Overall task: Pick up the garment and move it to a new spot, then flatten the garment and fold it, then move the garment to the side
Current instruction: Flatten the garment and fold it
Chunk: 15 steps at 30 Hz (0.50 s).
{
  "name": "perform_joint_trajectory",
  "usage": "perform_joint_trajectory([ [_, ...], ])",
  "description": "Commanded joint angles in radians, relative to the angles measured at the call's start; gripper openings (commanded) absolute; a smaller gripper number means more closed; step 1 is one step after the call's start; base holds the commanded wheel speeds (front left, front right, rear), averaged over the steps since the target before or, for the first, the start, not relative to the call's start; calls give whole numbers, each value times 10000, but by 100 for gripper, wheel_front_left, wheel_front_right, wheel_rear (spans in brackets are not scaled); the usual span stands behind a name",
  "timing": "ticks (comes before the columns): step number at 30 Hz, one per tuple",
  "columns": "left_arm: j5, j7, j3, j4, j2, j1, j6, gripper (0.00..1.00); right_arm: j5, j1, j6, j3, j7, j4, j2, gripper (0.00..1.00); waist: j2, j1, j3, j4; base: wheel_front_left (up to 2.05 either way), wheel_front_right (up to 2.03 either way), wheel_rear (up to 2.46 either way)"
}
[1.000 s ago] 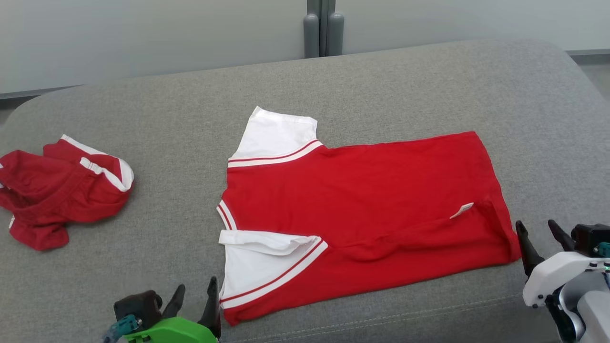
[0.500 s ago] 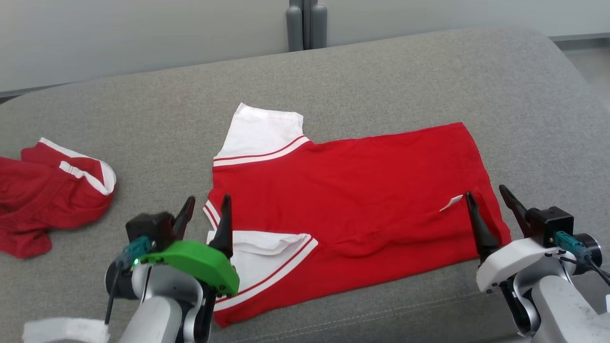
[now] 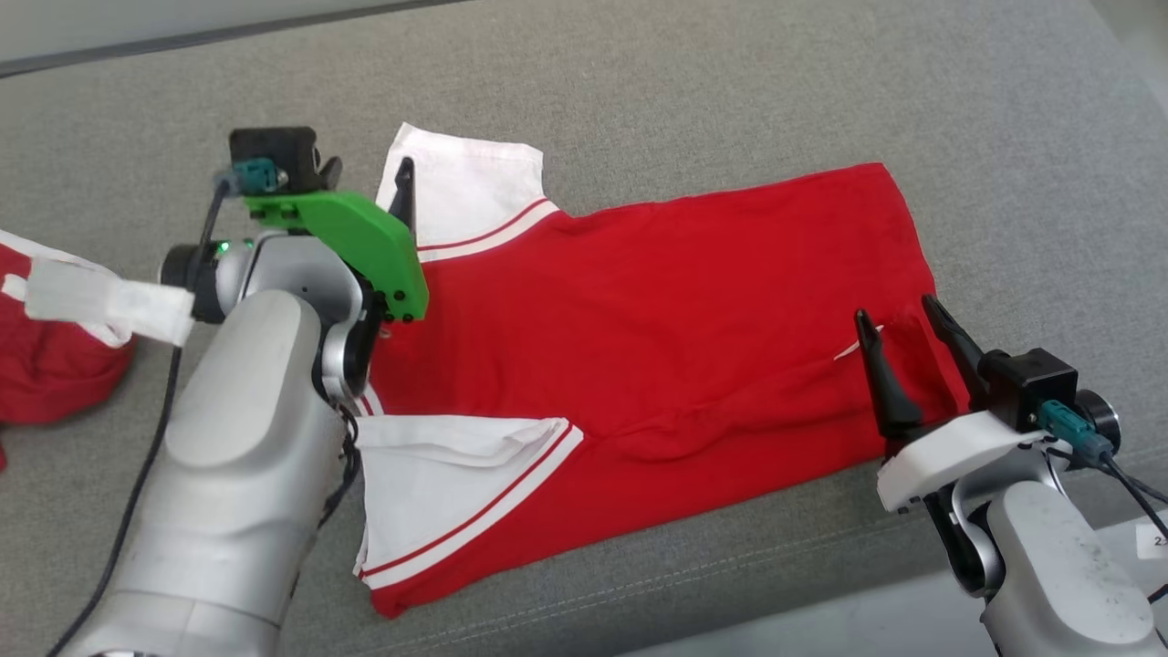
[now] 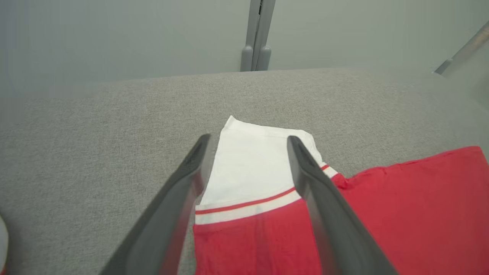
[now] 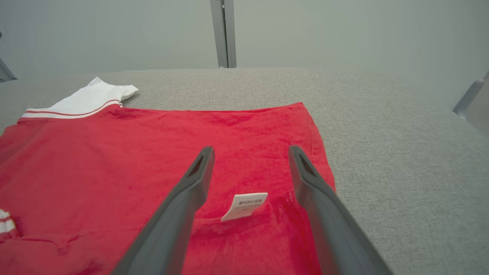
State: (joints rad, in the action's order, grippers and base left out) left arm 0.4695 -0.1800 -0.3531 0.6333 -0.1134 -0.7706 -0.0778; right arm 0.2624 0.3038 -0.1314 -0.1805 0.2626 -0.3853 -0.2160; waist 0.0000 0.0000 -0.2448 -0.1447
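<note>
Left gripper [image 4: 248,140] stands with its jaws wide apart and nothing between them, its two fingers straddling the far sleeve [image 3: 465,182], white, at the shoulder seam; whether the tips touch the cloth cannot be told. Right gripper [image 3: 896,308] is likewise spread and empty, poised over the hem [image 3: 912,255] end with the small white label [image 5: 246,204] lying between its fingers. The garment [image 3: 657,338], a red shirt with white sleeves, lies spread sideways on the grey cushion [image 3: 730,91], neck end to the robot's left and hem to its right, roughly in the middle of the surface. It is mostly flat, but the near sleeve [image 3: 438,474] is doubled over on itself and a raised crease runs along the near part of the body. A second red garment [image 3: 46,374] sits crumpled well apart at the far left and is not involved. Judgement: the relocation looks done, and the work stands at the end of flattening or the start of folding. The next move appears to call for both grippers to descend together, pinch the cloth at sleeve and hem, and either draw it taut to remove the crease or carry one edge across. The near sleeve should be smoothed first, or it risks being folded in as a lump.
</note>
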Motion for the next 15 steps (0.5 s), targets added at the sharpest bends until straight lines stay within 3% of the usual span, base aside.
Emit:
perform_joint_trajectory([
  [1, -47, -160, 45, 642, -22, -691, 129, 100, 19, 238, 14, -22, 37, 100, -15, 100, 0, 0, -759, -376, 0, 0, 0],
  [6, -35, -569, -9, 2443, 38, -2465, 351, 100, 85, 555, 14, -184, 37, 264, -29, 100, 0, 0, -1475, -557, 0, 0, 0],
  [15, -241, -517, -275, 4505, -81, -3929, 617, 100, 149, 752, 14, -409, 37, 491, 47, 100, 0, 0, -2020, -933, 0, 0, 0],
])
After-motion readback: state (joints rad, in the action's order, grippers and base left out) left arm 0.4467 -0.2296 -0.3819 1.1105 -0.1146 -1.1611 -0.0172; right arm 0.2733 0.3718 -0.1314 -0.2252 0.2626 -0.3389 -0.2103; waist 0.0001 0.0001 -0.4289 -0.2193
